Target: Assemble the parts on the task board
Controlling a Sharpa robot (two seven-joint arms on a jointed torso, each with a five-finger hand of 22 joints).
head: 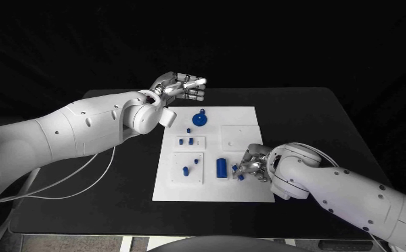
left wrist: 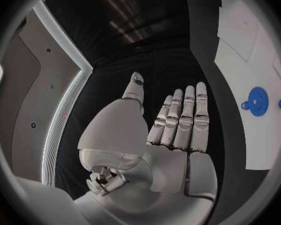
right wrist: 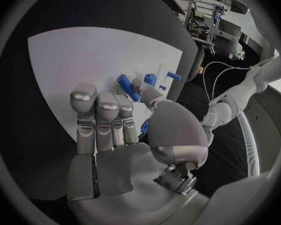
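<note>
Black table (head: 313, 123) carries your white task board (head: 241, 146) with blue parts (head: 222, 167) standing in it. Your left hand (head: 179, 87) hovers past the board's far corner, fingers straight, holding nothing. Your right hand (head: 254, 164) rests at the board's near right; you cannot tell whether it holds anything.

This looks like a robotics lab. A black table (head: 279, 146) stands against a dark backdrop and carries a white task board (head: 241, 117) with small blue parts (head: 220, 167). Loose cables (head: 59, 184) trail from the arm. In the right wrist view, metal racks with equipment (right wrist: 206, 15) stand at the room's edge.
</note>
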